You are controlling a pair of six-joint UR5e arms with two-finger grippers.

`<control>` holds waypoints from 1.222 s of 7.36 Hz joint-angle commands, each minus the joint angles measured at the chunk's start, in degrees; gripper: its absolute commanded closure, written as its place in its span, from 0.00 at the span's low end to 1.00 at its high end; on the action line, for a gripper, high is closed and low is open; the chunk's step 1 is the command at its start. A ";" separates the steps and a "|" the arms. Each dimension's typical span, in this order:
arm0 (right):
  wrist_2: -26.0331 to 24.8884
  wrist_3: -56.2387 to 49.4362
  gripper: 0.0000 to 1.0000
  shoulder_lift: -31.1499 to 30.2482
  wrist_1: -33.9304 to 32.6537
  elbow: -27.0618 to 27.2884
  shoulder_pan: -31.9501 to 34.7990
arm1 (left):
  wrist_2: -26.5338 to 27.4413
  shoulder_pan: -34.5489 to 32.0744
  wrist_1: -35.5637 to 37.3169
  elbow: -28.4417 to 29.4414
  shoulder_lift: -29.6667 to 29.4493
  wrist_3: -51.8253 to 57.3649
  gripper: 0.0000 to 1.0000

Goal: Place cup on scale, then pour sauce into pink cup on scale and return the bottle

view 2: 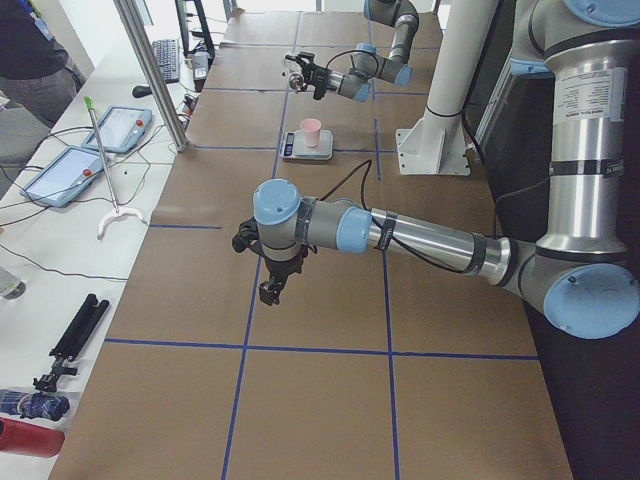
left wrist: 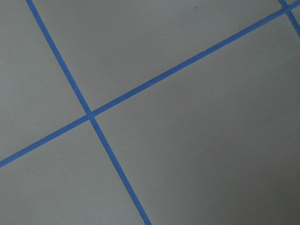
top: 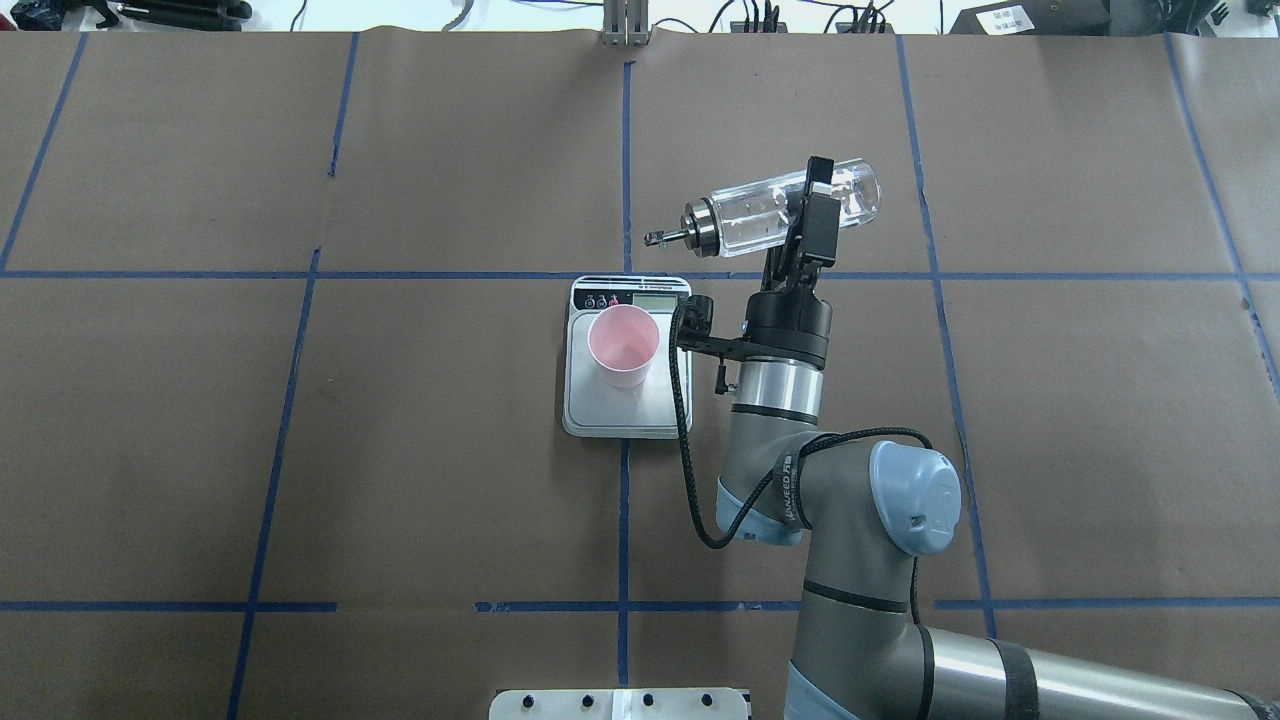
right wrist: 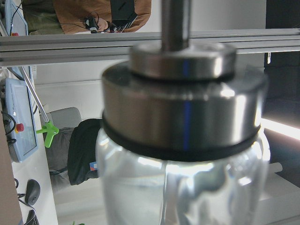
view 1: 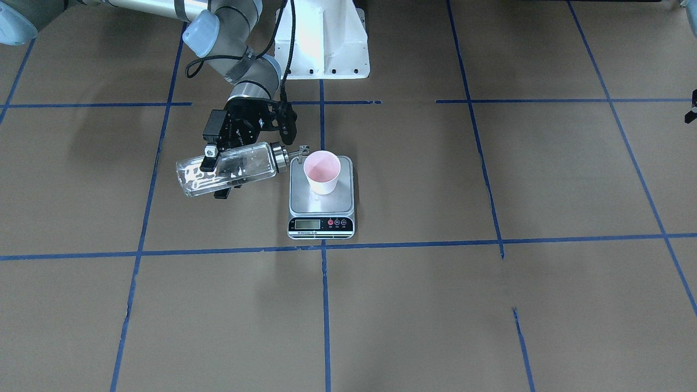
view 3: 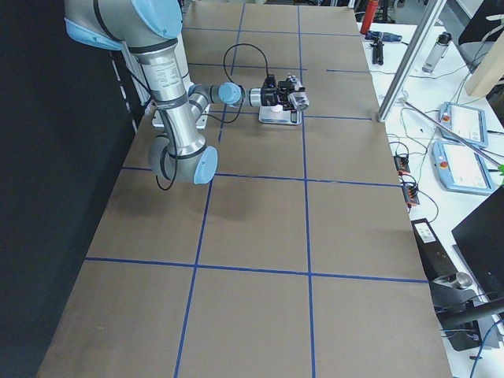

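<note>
The pink cup stands upright on the back half of the scale's silver plate. My right gripper is shut on the clear glass bottle, which it holds tipped almost level. The bottle's metal spout is at the cup's rim. Clear sauce glints inside the bottle; I cannot make out a stream. From overhead, the bottle hangs high beside the cup. The right wrist view is filled by the silver collar. My left gripper hovers far off over bare table; I cannot tell its state.
The white robot base stands just behind the scale. A side bench with tablets, cables and a metal post runs along the far edge, and a person stands by it. Brown paper with blue tape lines covers the table.
</note>
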 commanded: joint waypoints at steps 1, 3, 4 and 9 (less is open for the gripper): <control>-0.70 0.00 1.00 -0.79 0.05 0.08 0.24 | -0.01 -0.21 0.00 0.00 0.01 -0.06 0.00; 0.00 -0.18 1.00 -0.53 -0.03 0.08 -0.02 | -0.10 -0.21 0.09 0.09 0.01 -0.06 0.00; 2.53 -0.27 1.00 -0.62 -0.03 0.08 -0.37 | -0.10 -0.21 0.09 0.09 0.10 -0.06 0.00; 5.89 -0.27 1.00 -1.06 -0.04 0.25 -3.72 | -0.01 -0.39 0.09 0.53 0.19 -0.06 0.00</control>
